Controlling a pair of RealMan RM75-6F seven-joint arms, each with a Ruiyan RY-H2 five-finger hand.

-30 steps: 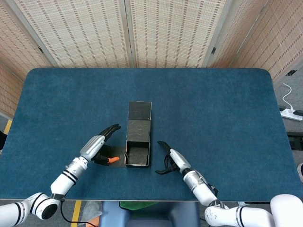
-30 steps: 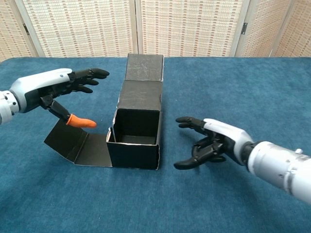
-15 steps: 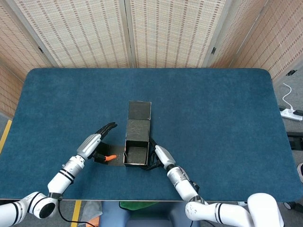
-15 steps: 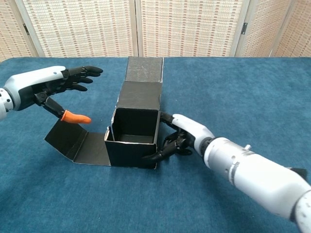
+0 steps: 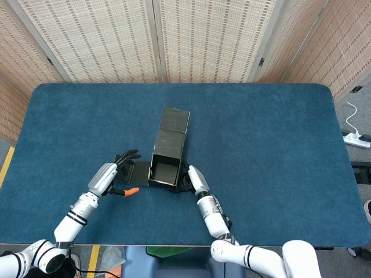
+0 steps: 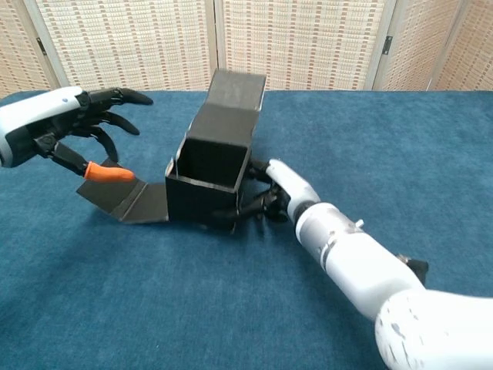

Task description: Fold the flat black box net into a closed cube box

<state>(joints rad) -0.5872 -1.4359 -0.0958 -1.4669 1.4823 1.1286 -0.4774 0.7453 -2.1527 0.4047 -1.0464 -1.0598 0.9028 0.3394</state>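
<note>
The black card box [image 6: 206,171], partly folded and open-topped, stands on the blue felt surface [image 6: 400,146] between the hands. Right hand [image 6: 271,194] presses its near right corner. Left hand [image 6: 73,132] hovers beside the flat flap [image 6: 127,198], fingers spread, holding nothing.

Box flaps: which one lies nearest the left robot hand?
The side flap spread on the table at the box's left, under the left robot hand; the lid flap sticks out the far end.

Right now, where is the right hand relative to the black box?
In both views the right hand is against the right side of the half-folded black box, fingers reaching its lower front corner; the left hand hovers across from it over the flat side flap.
</note>
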